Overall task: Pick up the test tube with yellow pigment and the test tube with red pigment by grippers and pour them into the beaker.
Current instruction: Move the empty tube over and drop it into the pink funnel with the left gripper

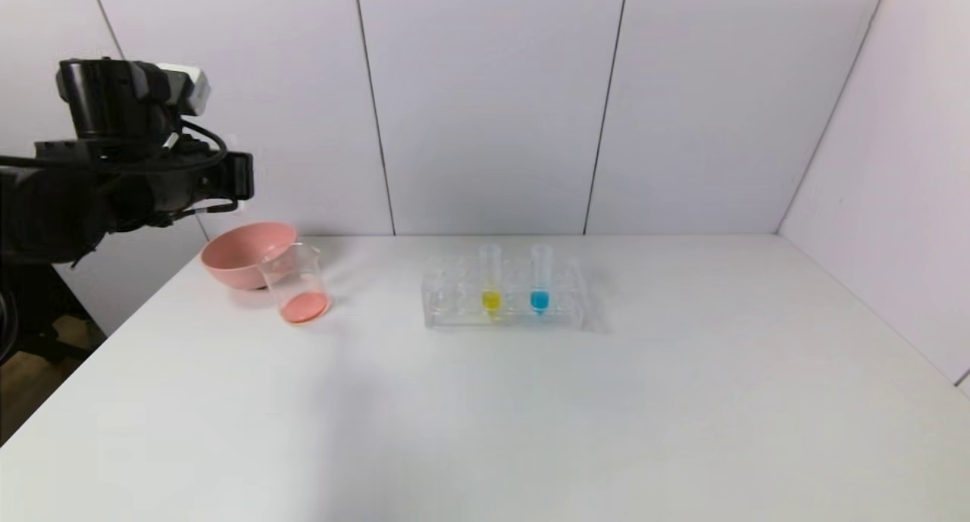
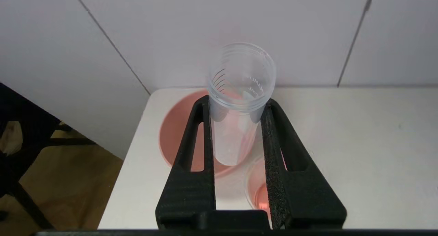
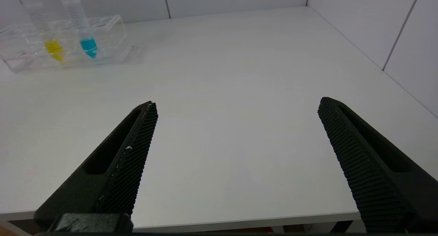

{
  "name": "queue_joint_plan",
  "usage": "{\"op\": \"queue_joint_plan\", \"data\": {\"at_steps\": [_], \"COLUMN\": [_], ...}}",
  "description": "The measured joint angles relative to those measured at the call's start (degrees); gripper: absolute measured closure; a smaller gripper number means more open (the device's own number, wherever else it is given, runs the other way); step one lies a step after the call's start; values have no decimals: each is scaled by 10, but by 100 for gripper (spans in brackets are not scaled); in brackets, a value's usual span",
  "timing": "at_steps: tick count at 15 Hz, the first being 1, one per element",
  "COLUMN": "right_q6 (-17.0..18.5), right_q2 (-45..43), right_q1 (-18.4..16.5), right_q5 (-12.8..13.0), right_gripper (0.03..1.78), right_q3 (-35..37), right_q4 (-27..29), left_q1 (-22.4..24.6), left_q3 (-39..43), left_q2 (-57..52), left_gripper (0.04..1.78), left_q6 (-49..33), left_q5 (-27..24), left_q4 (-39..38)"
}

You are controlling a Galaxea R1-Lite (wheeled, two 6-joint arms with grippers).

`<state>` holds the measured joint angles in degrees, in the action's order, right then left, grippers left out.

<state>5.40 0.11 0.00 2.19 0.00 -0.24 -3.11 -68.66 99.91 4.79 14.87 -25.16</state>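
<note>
My left gripper point(image 2: 236, 100) is shut on a clear test tube point(image 2: 239, 88), held high above the table's far left corner. The tube's mouth faces the camera, and it shows only a faint pink tinge and no liquid. In the head view this gripper point(image 1: 236, 177) hangs above and to the left of the beaker point(image 1: 297, 286), which holds a thin layer of red-orange liquid. The beaker point(image 2: 260, 191) shows partly behind one finger. The test tube with yellow pigment point(image 1: 491, 279) stands upright in the clear rack point(image 1: 455, 310) and also shows in the right wrist view point(image 3: 51, 40). My right gripper point(image 3: 236, 107) is open and empty over the table's front edge.
A pink bowl point(image 1: 241, 253) sits just behind the beaker at the far left, and also shows under the tube point(image 2: 178, 133). A tube with blue liquid point(image 1: 539, 279) stands in the rack next to the yellow one. The table's left edge point(image 2: 126, 167) is close to the bowl.
</note>
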Motion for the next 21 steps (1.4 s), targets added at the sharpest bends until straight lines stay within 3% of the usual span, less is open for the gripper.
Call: {"op": "queue_joint_plan", "data": {"at_steps": [2,4,10,17,21], "right_q6": [0,0,0,0,0], "right_q2": [0,0,0,0,0], "right_q1": [0,0,0,0,0], "right_q5": [0,0,0,0,0], "right_gripper": [10,10,10,10,10], "right_q3": [0,0,0,0,0], "right_q4": [0,0,0,0,0], "left_q1": [11,21,37,59,62], "left_q3": [62,87,78,-22,-40], "left_q2": [-2,8,85,217,254], "left_gripper": [139,139,139,139,139], "left_q6": [-39,-69,-115,-117,-118], "left_q5": [6,7,3,2,4], "left_q4": [-127,-195,-222,-244,-247]}}
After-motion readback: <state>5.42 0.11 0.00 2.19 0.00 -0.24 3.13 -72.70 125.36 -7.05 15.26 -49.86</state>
